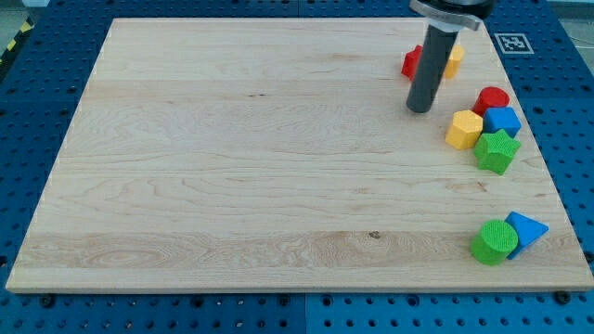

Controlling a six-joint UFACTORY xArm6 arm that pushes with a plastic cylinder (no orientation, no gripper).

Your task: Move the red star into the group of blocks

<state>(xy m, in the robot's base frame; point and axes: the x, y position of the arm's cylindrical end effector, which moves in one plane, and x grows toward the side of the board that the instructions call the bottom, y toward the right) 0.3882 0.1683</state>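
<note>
Rod tip rests near-side of the red star, which lies far right, half hidden, touching a yellow block. No gripper fitted. A push may drag the yellow block along, or send the star wide of the group.

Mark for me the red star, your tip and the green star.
red star (pixel 410 62): camera view, on its visible left part beside the rod.
my tip (pixel 420 109): camera view, at the rod's very end.
green star (pixel 497 150): camera view, on its top face.

Pale wooden board with red star, yellow block, red cylinder, yellow hexagon, blue block, green star, green cylinder, blue triangle.
</note>
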